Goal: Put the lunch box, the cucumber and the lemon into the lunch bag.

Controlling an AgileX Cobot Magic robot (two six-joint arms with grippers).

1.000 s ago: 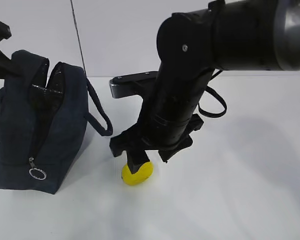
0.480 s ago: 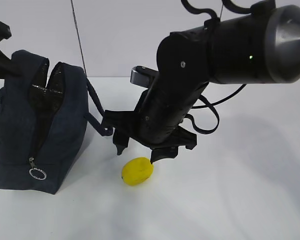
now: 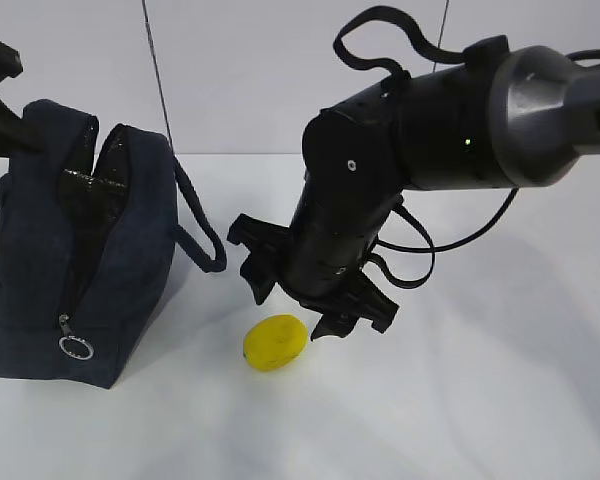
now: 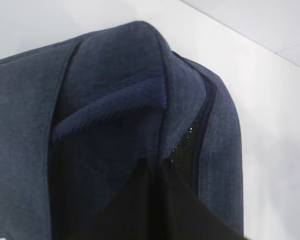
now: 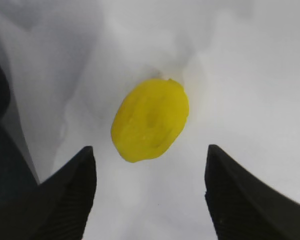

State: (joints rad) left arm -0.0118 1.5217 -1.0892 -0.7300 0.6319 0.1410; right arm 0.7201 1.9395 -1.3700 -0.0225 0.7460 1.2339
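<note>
You had the small yellow oval lemon [image 3: 274, 342] unbagged on the white table [image 3: 500, 400]; the right gripper [image 3: 298, 305] hovered wide open, empty, beside the unzipped navy fabric lunch bag [image 3: 40, 290].

Yellow lemon [image 3: 274, 342] lies on its side; navy lunch bag [image 3: 75, 250] stands unzipped — just left.

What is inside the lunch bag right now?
Through the unzipped top of the lunch bag, only dark, shiny lining shows. Its contents are hidden by the fabric walls in both views, so the lunch box and cucumber cannot be confirmed. The lemon lies outside, on the table.
</note>
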